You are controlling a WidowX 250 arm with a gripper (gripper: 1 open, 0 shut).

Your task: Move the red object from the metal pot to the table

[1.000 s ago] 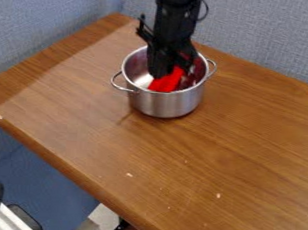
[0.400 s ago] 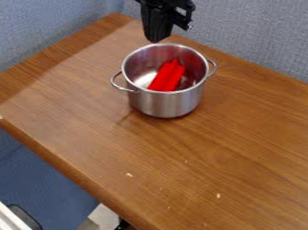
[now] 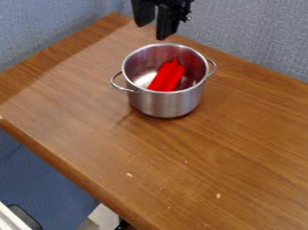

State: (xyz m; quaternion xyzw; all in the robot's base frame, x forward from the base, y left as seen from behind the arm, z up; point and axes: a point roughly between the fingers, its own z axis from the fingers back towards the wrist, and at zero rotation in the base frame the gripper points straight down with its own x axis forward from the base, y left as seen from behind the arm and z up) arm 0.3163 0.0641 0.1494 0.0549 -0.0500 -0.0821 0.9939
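Note:
The red object [image 3: 175, 73] lies slanted inside the metal pot [image 3: 162, 98], which stands on the far part of the table [image 3: 179, 179]. My gripper [image 3: 156, 25] hangs above and behind the pot, pointing down, well clear of its rim. Its two dark fingers stand apart with nothing between them. The red object is not touched by the gripper.
A blue fabric wall rises behind and to the left of the table. The table's left and front edges drop off to the floor. The pot's loop handles stick out at its left and right sides.
The gripper was down inside the pot at the red object a second ago; it has risen out of the pot without it, and its fingers have parted.

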